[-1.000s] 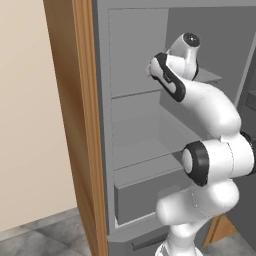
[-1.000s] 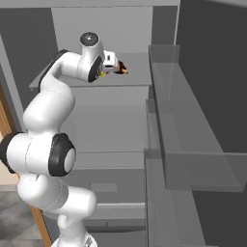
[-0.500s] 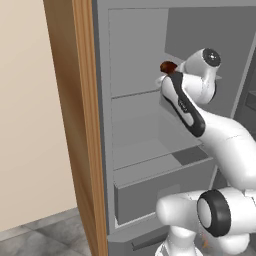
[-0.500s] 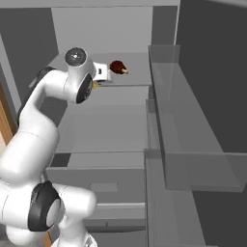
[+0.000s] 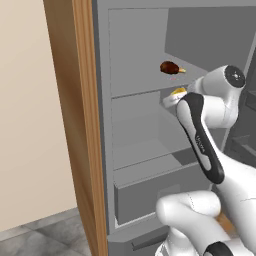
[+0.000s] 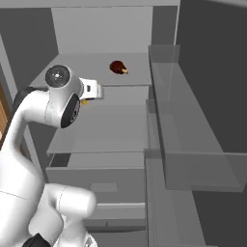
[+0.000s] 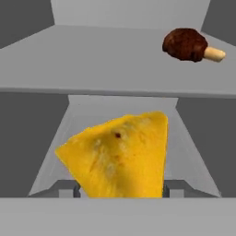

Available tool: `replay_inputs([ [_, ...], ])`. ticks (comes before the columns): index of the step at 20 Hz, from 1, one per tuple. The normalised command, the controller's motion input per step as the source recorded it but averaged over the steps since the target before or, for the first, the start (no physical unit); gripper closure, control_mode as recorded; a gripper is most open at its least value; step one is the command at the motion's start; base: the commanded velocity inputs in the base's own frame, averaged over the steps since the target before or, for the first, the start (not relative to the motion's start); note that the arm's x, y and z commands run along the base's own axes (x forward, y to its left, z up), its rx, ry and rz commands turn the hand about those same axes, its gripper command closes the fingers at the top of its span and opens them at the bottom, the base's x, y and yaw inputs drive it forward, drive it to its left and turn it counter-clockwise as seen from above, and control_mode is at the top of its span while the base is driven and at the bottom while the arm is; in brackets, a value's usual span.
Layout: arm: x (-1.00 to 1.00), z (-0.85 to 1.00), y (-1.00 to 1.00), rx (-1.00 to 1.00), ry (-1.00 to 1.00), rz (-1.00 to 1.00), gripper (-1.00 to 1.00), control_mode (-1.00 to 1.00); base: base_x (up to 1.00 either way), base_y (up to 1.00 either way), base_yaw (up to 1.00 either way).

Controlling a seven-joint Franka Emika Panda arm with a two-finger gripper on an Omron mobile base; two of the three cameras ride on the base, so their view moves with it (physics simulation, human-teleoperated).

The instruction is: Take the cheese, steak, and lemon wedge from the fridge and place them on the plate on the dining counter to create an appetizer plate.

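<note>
Gripping the cheese (image 7: 117,156) between closed-in fingers, the gripper (image 7: 120,191) hangs before the fridge (image 6: 96,29); the steak (image 7: 185,44) lies on the upper shelf (image 7: 92,64) beyond.

One cheese (image 7: 117,156) wedge, yellow-orange, shows large and close in the hand view; one steak (image 7: 185,44), a dark reddish-brown lump with a pale stub at one end, lies on a shelf of the one fridge (image 5: 137,45). That fridge holds two flat grey shelves and one grey drawer (image 5: 150,192) at the bottom; clear door bins stand at the right; one wooden panel (image 5: 75,125) runs down the fridge's left side.
</note>
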Motion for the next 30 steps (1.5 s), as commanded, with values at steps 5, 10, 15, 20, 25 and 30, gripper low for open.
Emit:
replay_inputs([
  [5,0.00,0.00,0.00,0.00,0.00,0.00,1.00,1.00,-0.84,0.02,-0.05],
  [10,0.00,0.00,0.00,0.00,0.00,0.00,1.00,1.00,-0.71,0.08,-0.23],
  [15,0.00,0.00,0.00,0.00,0.00,0.00,1.00,1.00,-0.33,0.56,-0.52],
  [20,0.00,0.00,0.00,0.00,0.00,0.00,1.00,1.00,-0.13,0.66,-0.66],
  [25,0.00,0.00,0.00,0.00,0.00,0.00,1.00,1.00,-0.76,0.28,-0.70],
  [30,0.00,0.00,0.00,0.00,0.00,0.00,1.00,1.00,-0.98,0.24,-0.66],
])
